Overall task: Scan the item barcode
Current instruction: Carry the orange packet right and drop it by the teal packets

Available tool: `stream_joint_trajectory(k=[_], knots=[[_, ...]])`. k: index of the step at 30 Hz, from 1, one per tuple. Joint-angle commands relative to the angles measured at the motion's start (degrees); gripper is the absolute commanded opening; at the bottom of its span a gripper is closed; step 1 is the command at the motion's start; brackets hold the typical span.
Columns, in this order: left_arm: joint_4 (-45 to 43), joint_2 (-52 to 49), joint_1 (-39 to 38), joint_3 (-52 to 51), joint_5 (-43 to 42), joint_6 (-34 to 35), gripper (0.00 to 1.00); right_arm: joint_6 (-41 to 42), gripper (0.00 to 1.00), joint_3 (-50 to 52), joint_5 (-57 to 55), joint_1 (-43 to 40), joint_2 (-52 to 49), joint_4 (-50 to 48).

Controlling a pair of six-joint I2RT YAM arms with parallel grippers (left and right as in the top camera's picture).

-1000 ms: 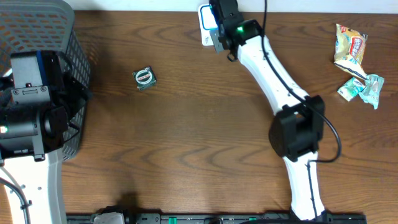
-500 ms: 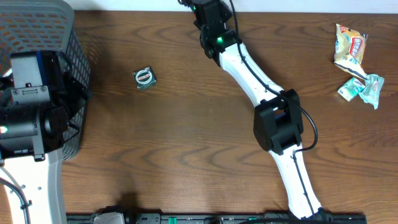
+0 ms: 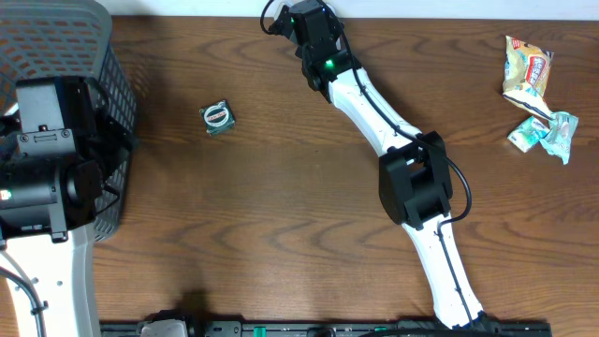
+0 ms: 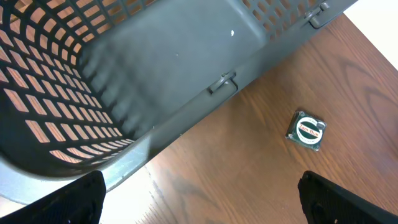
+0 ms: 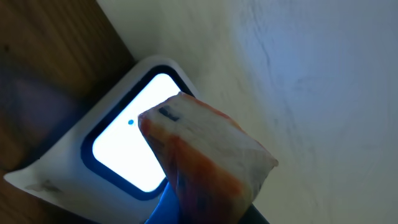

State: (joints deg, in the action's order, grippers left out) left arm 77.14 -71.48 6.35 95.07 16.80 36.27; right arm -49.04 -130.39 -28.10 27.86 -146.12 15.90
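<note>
Clearly the right claw (image 3: 301, 21) grips the snack packet (image 5: 205, 155), whose far end sits just in front of the scanner (image 5: 121, 152) window.

You have a grey slotted basket (image 3: 117, 70) at the tabletop's (image 3: 271, 215) left edge, a small square tin (image 3: 217, 117) near it (label facing up), and a yellow snack packet (image 3: 526, 73) beside a crumpled green wrapper (image 3: 547, 134) far right.

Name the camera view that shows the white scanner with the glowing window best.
Right wrist view: the white rounded scanner and its glowing window show up close, partly behind the orange-and-white packet. Overhead, the right arm hides it; the left wrist view misses it.
</note>
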Motion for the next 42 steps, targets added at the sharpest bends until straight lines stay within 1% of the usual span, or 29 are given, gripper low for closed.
stream_joint_trajectory(k=[1, 2, 5, 11, 12, 14, 15, 17, 21, 23, 24, 25, 26, 29, 30, 32, 36, 39, 40, 41, 42], knots=[[0.20, -0.04, 0.28, -0.31, 0.57, 0.90, 0.98, 0.52, 0.01, -1.03, -2.25, -1.07, 1.42, 1.25], [0.20, -0.04, 0.28, -0.31, 0.57, 0.90, 0.98, 1.86, 0.01, -1.03, -2.56, -1.27, 1.92, 1.55], [0.20, -0.04, 0.28, -0.31, 0.57, 0.90, 0.98, 9.22, 0.01, -1.03, -3.76, -2.89, 5.38, 4.42], [0.20, -0.04, 0.28, -0.31, 0.57, 0.92, 0.98, 25.09, 0.01, -1.03, -7.28, -9.33, 11.45, 15.32], [0.20, -0.04, 0.28, -0.31, 0.57, 0.90, 0.97, 30.40, 0.01, -1.03, -7.58, -11.80, 12.35, 20.44], [0.20, -0.04, 0.28, -0.31, 0.57, 0.90, 0.98, 36.52, 0.02, -1.03, -7.58, -15.21, 12.79, 26.67], [0.20, -0.04, 0.28, -0.31, 0.57, 0.92, 0.98, 41.46, 0.02, -1.03, -7.56, -18.32, 12.96, 31.89], [0.20, -0.04, 0.28, -0.31, 0.57, 0.92, 0.98, 47.39, 0.02, -1.03, -7.43, -22.16, 12.96, 38.53], [0.20, -0.04, 0.28, -0.31, 0.57, 0.92, 0.98, 60.98, 0.02, -1.03, -3.63, -29.94, 12.94, 49.22], [0.20, -0.04, 0.28, -0.31, 0.57, 0.90, 0.98, 65.44, 0.02, -1.03, -0.98, -33.00, 12.94, 52.96], [0.20, -0.04, 0.28, -0.31, 0.57, 0.90, 0.98, 67.89, 0.02, -1.03, 0.87, -34.69, 12.92, 54.66], [0.20, -0.04, 0.28, -0.31, 0.57, 0.92, 0.98, 72.72, 0.02, -1.03, 5.46, -37.53, 12.87, 58.03], [0.20, -0.04, 0.28, -0.31, 0.57, 0.92, 0.98, 74.82, 0.02, -1.03, 8.48, -39.01, 12.87, 59.87], [0.20, -0.04, 0.28, -0.31, 0.57, 0.90, 0.98, 76.02, 0.02, -1.01, 16.87, -42.47, 12.74, 63.12], [0.20, -0.04, 0.28, -0.31, 0.57, 0.92, 0.98, 76.00, 0.01, -0.85, 21.59, -44.02, 12.63, 63.71], [0.20, -0.04, 0.28, -0.31, 0.57, 0.90, 0.98, 76.00, 0.01, -0.07, 24.00, -45.29, 12.61, 63.65], [0.20, -0.04, 0.28, -0.31, 0.57, 0.90, 0.98, 76.00, 0.01, 2.12, 22.03, -45.83, 12.61, 62.95], [0.20, -0.04, 0.28, -0.31, 0.57, 0.90, 0.98, 76.00, 0.01, 5.90, 18.73, -45.81, 12.61, 59.80], [0.20, -0.04, 0.28, -0.31, 0.57, 0.90, 0.98, 76.00, 0.02, 8.28, 16.96, -45.83, 12.61, 57.48], [0.20, -0.04, 0.28, -0.31, 0.57, 0.90, 0.98, 76.00, 0.06, 9.57, 16.39, -45.81, 12.61, 56.26], [0.20, -0.04, 0.28, -0.31, 0.57, 0.92, 0.97, 76.02, 0.16, 11.69, 16.24, -45.83, 12.61, 54.51]])
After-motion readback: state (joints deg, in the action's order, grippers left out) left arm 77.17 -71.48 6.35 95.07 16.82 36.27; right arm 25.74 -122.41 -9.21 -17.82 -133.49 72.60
